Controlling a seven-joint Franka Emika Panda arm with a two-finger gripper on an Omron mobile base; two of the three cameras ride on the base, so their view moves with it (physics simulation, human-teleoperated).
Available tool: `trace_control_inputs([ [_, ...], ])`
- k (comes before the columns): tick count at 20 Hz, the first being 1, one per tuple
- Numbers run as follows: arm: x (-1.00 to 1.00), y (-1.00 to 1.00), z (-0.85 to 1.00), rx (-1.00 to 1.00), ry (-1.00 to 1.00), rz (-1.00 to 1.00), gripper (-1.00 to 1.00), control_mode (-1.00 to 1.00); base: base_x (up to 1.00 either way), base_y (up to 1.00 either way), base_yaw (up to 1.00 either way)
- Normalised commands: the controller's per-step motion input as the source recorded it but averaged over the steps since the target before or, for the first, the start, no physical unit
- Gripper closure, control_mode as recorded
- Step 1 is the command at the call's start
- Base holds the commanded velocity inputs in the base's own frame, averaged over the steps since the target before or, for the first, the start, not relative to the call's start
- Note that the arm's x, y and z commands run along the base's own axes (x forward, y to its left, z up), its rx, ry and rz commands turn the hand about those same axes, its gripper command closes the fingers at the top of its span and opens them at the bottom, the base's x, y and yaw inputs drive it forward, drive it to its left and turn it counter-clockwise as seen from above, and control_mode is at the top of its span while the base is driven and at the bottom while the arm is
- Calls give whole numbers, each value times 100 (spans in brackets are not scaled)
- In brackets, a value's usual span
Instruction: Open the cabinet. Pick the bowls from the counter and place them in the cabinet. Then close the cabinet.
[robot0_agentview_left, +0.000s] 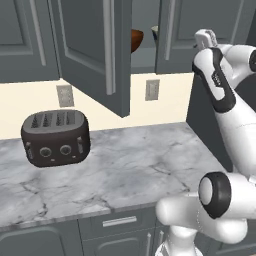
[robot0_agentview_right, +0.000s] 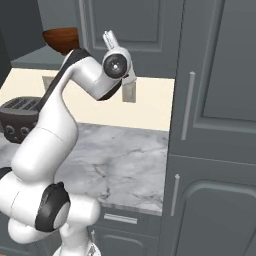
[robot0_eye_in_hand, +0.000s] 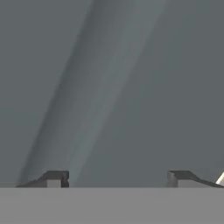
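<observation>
while the cabinet door hangs ajar, its bar handle upright, hand spread against grey panel

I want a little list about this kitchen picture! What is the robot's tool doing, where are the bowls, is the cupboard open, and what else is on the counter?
tool: open, right up against a grey cabinet panel, holding nothing
cabinet: left door swung open
bowls: brown bowl and pale bowl both on the cabinet shelf
counter: marble, no bowls on it
toaster: black, on the counter's left part
task left: shut the cabinet
</observation>
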Motion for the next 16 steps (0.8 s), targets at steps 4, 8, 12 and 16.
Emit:
trace_control_inputs([
  [4,-86,20,1,0,-10,3,-100,-100,0,0,0],
  [8,-100,29,9,0,-18,6,-100,-100,0,0,0],
  [12,-100,23,1,-6,-15,5,-100,-100,0,0,0],
  [16,-100,32,0,-15,-9,2,-100,-100,0,0,0],
])
